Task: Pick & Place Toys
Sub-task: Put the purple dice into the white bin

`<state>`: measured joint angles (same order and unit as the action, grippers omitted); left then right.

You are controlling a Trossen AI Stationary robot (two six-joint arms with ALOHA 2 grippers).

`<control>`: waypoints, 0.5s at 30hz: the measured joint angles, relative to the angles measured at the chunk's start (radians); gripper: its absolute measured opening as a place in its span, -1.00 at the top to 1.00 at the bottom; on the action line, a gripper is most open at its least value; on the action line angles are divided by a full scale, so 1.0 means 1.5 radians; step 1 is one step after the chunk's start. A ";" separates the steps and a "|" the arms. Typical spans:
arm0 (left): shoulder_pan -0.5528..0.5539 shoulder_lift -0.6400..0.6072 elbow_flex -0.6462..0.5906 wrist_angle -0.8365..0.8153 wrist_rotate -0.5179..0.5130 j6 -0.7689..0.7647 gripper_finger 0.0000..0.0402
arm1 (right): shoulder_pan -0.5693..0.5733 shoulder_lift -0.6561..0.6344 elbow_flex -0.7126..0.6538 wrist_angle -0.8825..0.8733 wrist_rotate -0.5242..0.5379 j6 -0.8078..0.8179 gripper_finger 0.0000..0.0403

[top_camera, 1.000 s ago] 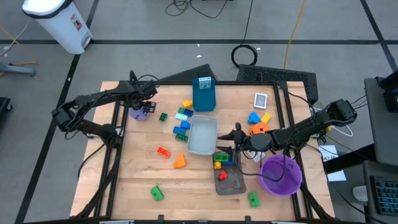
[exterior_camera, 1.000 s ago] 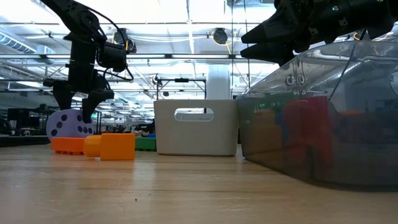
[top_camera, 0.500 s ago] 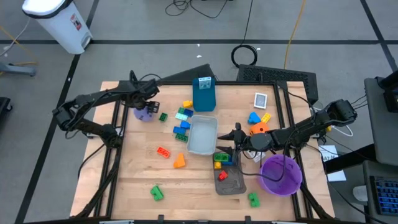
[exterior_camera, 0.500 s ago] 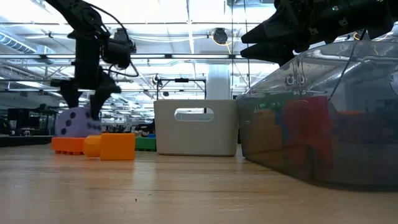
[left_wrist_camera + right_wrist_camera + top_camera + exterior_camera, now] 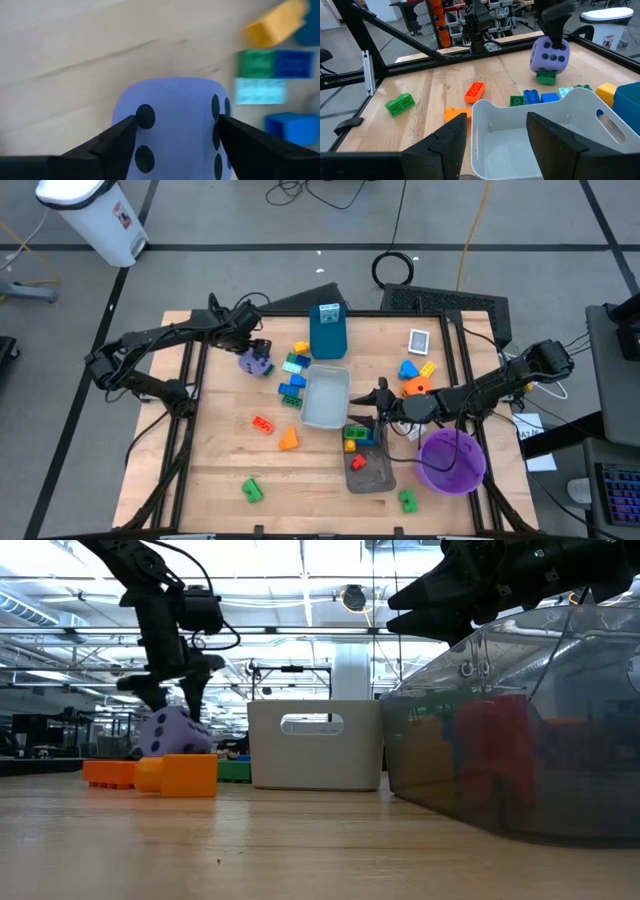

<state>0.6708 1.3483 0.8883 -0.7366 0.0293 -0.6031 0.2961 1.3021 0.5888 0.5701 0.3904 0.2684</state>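
I look down at the table and see my left gripper [image 5: 256, 358] clamped on the purple die [image 5: 257, 362]. A second ago the die sat near the table's left edge. Now it is over by the little heap of bricks [image 5: 293, 373], close to the white tray [image 5: 326, 396]. The green brick [image 5: 546, 77] that lay beside the die before is now right under it. From table height, the die [image 5: 173, 731] is tilted and sits a bit higher than it did, with the fingers [image 5: 196, 690] on both sides of it. In the left wrist camera, the two dark fingers [image 5: 117, 142] press on the die's [image 5: 175, 125] dotted faces.

My right gripper [image 5: 380, 395] waits in the same spot as before, just to the right of the white tray. Its fingers [image 5: 451, 136] stand apart and hold nothing.

The other toys have not moved. The orange flat brick [image 5: 263, 423] and the orange wedge [image 5: 289, 440] lie on the wood in front of the tray. One green brick [image 5: 251, 490] is near the front edge. Another green brick [image 5: 407, 500] is by the purple bowl [image 5: 451, 461]. The orange die [image 5: 414, 386] sits beside the right arm.
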 joint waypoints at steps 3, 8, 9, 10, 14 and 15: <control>0.001 0.000 0.001 0.037 0.034 0.000 -0.16 | 0.000 0.000 0.000 0.000 0.000 0.000 0.03; 0.000 0.000 0.002 0.042 0.077 0.007 0.19 | 0.000 0.000 0.000 0.000 0.000 0.000 0.03; -0.002 0.003 0.003 0.040 0.082 0.014 0.25 | 0.000 0.000 0.000 0.000 0.000 0.000 0.03; -0.005 0.004 0.003 0.037 0.084 0.022 0.30 | 0.000 0.000 0.000 0.000 0.000 0.000 0.03; -0.024 0.004 0.004 0.028 0.066 0.047 0.38 | 0.000 0.000 0.000 0.000 0.000 0.000 0.03; -0.030 0.004 0.004 0.028 0.055 0.047 0.37 | 0.000 0.000 0.000 0.000 0.000 0.000 0.03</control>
<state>0.6258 1.3548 0.8936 -0.6948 0.1122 -0.5323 0.2959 1.3022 0.5888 0.5705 0.3904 0.2684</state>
